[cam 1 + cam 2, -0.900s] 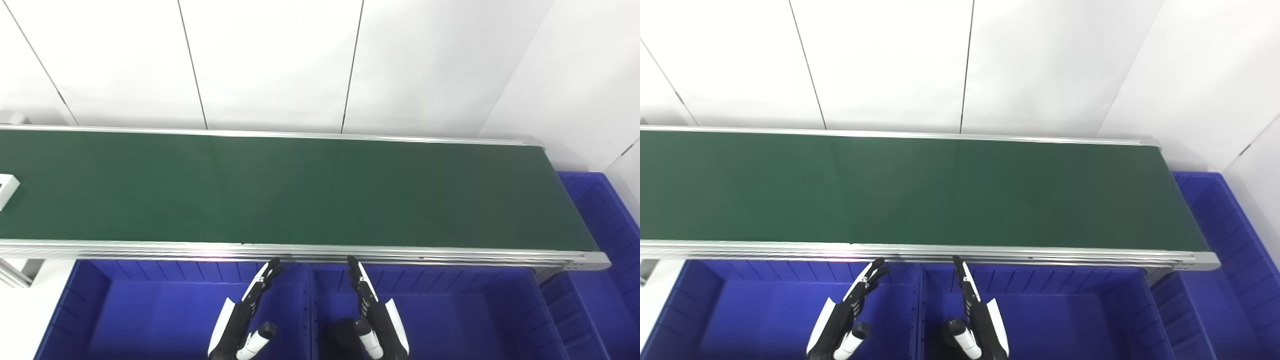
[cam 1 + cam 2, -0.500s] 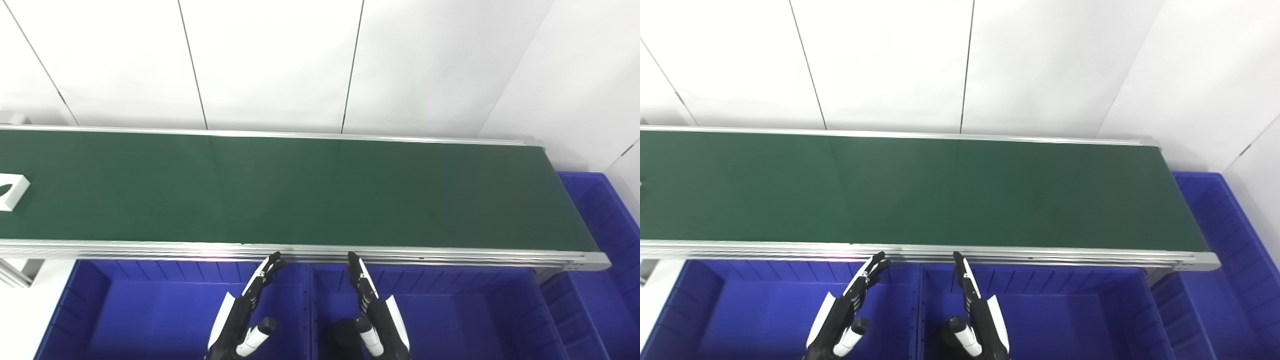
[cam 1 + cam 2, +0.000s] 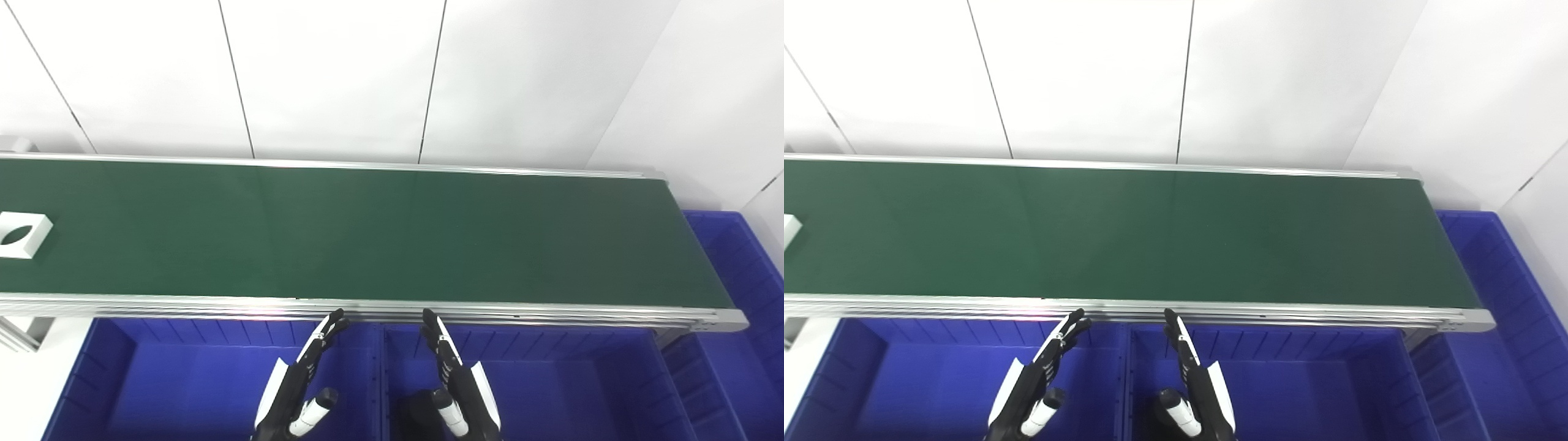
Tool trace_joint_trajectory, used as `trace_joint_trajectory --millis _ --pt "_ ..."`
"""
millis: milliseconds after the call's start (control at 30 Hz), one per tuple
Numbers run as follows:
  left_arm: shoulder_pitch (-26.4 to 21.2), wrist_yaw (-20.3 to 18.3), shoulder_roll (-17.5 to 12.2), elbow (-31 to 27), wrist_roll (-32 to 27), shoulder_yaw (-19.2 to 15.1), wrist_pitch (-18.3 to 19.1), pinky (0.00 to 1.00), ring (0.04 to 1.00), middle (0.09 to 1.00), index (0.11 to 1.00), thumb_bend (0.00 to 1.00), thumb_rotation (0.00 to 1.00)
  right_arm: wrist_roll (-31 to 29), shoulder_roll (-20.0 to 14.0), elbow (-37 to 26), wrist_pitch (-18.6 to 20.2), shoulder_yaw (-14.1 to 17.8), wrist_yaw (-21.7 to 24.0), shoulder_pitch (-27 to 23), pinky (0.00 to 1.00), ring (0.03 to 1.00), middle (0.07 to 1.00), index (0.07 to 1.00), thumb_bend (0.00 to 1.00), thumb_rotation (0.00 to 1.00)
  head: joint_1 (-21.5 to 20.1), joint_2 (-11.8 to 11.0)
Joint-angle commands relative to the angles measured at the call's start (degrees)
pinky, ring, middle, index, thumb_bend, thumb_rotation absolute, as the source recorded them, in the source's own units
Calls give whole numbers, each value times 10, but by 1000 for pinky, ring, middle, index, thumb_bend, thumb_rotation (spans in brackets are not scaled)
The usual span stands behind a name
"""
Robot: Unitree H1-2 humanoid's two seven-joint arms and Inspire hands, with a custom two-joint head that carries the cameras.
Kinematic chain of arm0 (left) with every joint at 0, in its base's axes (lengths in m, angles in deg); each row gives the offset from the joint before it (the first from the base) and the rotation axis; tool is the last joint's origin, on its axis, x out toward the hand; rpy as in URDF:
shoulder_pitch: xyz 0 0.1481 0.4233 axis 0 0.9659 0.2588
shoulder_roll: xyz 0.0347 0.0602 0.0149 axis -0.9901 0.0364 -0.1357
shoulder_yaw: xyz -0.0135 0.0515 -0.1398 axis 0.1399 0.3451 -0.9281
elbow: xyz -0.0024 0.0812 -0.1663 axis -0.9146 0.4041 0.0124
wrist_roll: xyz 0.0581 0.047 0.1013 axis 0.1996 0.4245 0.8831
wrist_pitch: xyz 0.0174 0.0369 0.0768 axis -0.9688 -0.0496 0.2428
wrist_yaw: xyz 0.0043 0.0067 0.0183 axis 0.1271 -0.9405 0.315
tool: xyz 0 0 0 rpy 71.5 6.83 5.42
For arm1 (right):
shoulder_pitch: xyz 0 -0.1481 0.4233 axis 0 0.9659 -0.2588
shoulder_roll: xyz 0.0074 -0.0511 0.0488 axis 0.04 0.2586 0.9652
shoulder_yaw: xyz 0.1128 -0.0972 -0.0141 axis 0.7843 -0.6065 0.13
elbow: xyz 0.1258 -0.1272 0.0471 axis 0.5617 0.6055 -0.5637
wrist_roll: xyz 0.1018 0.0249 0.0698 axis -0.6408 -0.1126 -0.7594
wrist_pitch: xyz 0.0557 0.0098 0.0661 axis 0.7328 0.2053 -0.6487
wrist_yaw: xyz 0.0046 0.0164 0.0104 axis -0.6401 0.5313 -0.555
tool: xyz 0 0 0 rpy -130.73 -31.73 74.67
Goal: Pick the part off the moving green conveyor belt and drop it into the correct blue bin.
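Movement is all the part's: the flat white square part with a leaf-shaped cutout [image 3: 22, 234] has ridden further onto the green conveyor belt [image 3: 367, 236], far left of the left robot hand [image 3: 300, 383]. Both it and the right robot hand [image 3: 459, 386] wait empty with fingers spread above the blue plastic bins [image 3: 153, 380], so the pick is likely soon.

White part [image 3: 21, 234] on green belt [image 3: 380, 236]

One green belt [image 3: 367, 233] runs nine to three o'clock. One white part [image 3: 23, 234] sits at nine. Three blue bins: seven [image 3: 110, 367], five [image 3: 612, 380], three [image 3: 735, 257]. Two hands: left hand [image 3: 300, 383], right hand [image 3: 459, 386].
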Motion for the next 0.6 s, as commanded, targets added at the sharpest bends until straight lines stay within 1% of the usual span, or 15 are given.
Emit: trace_joint_trajectory --millis 0,567 --pt "-7 -3 3 -12 4 0 -25 946 949 909 940 911 1000 5 8 -15 -21 2 7 -2 967 958 981 988 975 1000 1 0" --pt "-4 -3 2 -15 7 0 -25 949 949 912 944 902 1000 4 13 -19 -21 9 25 2 957 965 981 977 957 1000 1 -1"
